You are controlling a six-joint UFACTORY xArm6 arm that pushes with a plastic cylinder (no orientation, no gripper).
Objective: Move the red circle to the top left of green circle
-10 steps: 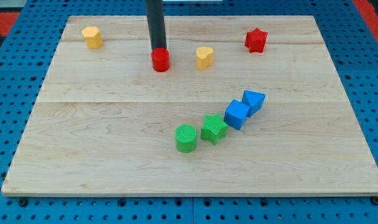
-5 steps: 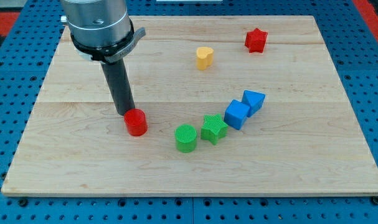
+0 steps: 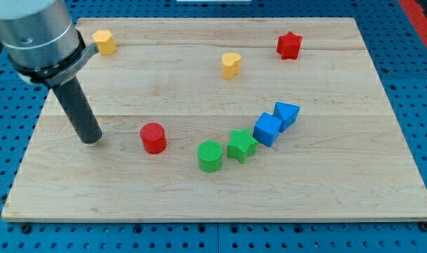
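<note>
my tip (image 3: 92,140) low at view's left

On the worktop (image 3: 129,190), my tip (image 3: 92,140) stands left of the red circle (image 3: 153,137), apart from it. The green circle (image 3: 210,155) lies right and slightly nearer, a green star (image 3: 241,145) beside it.

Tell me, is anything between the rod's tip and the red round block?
No. In the camera view, only bare wooden board lies between my tip and the red circle, which sits to its right.
</note>
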